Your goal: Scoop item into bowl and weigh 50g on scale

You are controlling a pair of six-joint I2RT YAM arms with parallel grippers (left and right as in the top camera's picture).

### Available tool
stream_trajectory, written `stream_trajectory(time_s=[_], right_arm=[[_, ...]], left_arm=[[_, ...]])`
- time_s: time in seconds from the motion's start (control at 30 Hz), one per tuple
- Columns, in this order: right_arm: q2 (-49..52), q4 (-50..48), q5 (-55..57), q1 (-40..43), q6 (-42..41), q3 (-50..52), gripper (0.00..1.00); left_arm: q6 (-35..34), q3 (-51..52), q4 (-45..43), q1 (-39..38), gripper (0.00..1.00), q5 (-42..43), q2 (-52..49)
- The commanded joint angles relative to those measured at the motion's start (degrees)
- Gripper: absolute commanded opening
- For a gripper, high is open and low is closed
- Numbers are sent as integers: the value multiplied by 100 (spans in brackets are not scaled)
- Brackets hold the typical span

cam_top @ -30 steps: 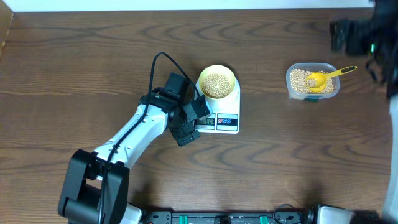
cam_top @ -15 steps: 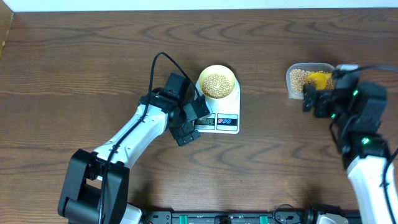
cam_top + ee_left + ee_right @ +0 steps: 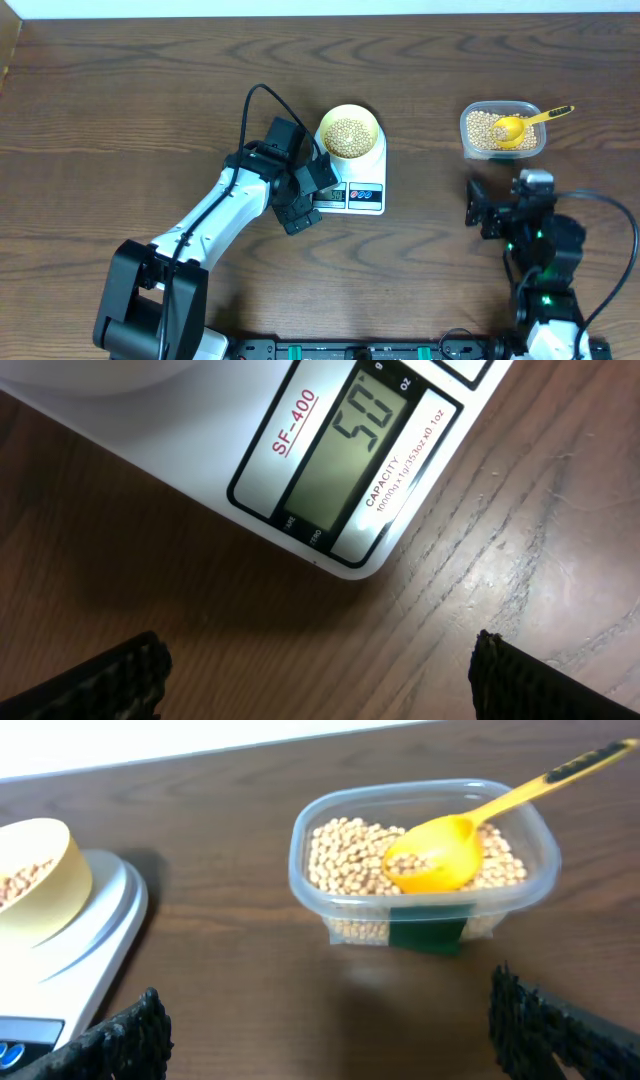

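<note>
Many tan beans (image 3: pixel 347 136) in pale yel-grn bowl (image 3: pixel 372 121), on white scale (image 3: pixel 374 171).

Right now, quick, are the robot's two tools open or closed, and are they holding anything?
Left tool: open, holding nothing, near the white digital kitchen scale.
Right tool: open, holding nothing, facing the clear rectangular plastic tub.

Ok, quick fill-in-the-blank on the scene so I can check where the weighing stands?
The bowl of beans stands on the scale, whose display reads ____.
The ____ scoop lies in the clear tub.
The left gripper and right gripper are both ____, holding nothing.
Missing words: 50; yellow; open.
</note>
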State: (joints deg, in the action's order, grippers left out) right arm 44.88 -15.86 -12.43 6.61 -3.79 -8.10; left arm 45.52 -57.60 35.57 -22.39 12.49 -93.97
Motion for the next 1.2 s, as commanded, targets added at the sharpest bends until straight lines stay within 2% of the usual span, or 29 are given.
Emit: stream_trajectory(time_s=[0.0, 0.13, 0.33, 0.43, 0.57, 0.93, 1.17], right_arm=[[-295, -245, -70, 111, -262, 278, 99], [-640, -723, -210, 131, -264, 796, 99], [-1104, -304, -177, 129, -260, 782, 99], [-1580, 413, -142, 144, -260, 782, 99], [-2634, 1893, -164, 181, -367, 782, 99], [-4507, 1902, -15, 197, -42, 778, 99], [-4461, 1908, -13, 74, -44, 780, 99]], left_arm=[[94, 33, 11, -7, 98, -13, -37], [96, 33, 11, -7, 98, -15, -37], [94, 35, 11, -7, 98, -13, -37], [96, 33, 11, -7, 98, -13, -39], [94, 35, 11, -7, 98, -13, -39], [94, 33, 11, -7, 98, -13, -39], [96, 33, 11, -7, 98, -13, -37]])
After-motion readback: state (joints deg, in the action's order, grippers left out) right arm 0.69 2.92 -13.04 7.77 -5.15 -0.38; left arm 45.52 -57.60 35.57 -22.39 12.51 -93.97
